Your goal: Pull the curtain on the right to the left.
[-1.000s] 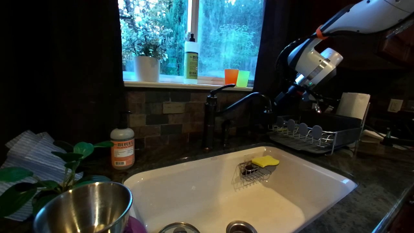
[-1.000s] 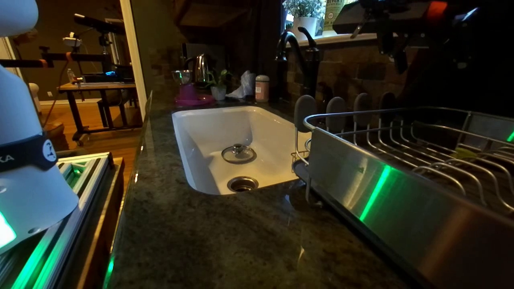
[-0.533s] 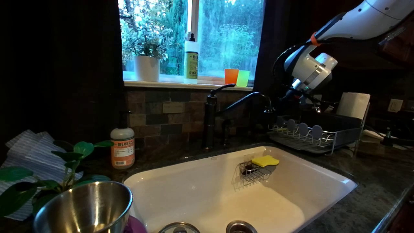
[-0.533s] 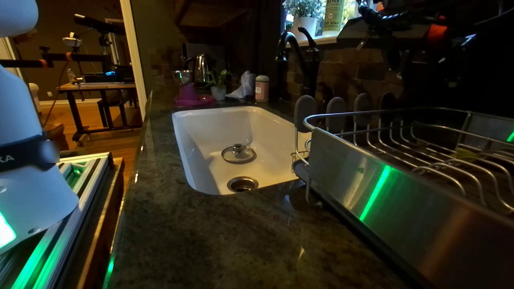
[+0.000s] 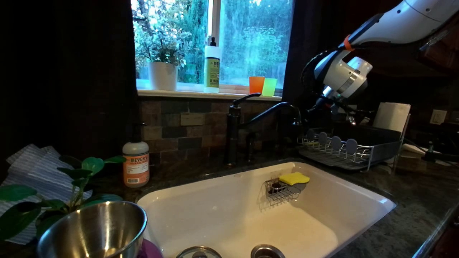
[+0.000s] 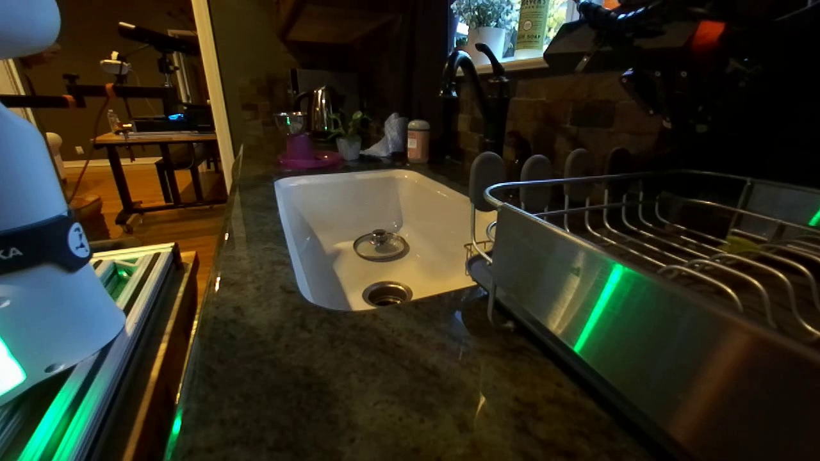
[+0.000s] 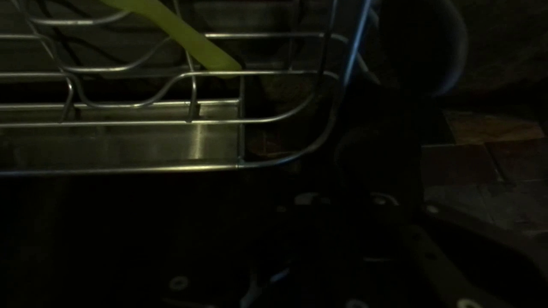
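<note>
- Right-hand curtain (image 5: 304, 28): hangs right of the window (image 5: 251, 43); not yet drawn leftward.
- Robotiq gripper (image 5: 309, 111): near the curtain; grip cannot be determined in shadow.
- Remaining: apparently the full pull.

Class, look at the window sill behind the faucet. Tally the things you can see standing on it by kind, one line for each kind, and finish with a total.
Cups: 2, the orange cup and the green cup
Bottles: 1, the dish soap bottle
Potted plants: 1, the plant in the white pot
Total: 4
</note>
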Tool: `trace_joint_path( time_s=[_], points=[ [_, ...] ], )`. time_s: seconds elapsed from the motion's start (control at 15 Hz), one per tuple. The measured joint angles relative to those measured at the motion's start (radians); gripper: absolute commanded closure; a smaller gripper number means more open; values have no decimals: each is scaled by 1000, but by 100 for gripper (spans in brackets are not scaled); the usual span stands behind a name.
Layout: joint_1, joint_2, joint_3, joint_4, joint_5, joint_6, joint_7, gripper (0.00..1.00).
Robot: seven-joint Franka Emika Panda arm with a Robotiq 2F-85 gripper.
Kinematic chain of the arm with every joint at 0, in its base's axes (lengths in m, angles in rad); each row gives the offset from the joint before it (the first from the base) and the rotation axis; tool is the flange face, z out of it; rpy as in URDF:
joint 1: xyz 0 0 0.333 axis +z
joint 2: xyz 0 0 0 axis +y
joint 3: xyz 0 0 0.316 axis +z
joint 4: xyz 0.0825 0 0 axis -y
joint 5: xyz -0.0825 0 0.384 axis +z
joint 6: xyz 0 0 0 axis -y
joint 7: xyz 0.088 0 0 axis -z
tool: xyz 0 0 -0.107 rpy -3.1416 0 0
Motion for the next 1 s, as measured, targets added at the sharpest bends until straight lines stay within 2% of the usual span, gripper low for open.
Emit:
trace_joint_path(
  time_s=[0.13, 0.4, 0.6, 1.0],
  points=[
    [-1, -3, 12, 18, 27, 15, -10, 100],
    [-11, -20, 72, 70, 185, 83, -116, 100],
    [-15, -18, 97, 96, 260, 93, -177, 100],
    [-17, 27, 105, 100, 289, 93, -210, 100]
  ],
)
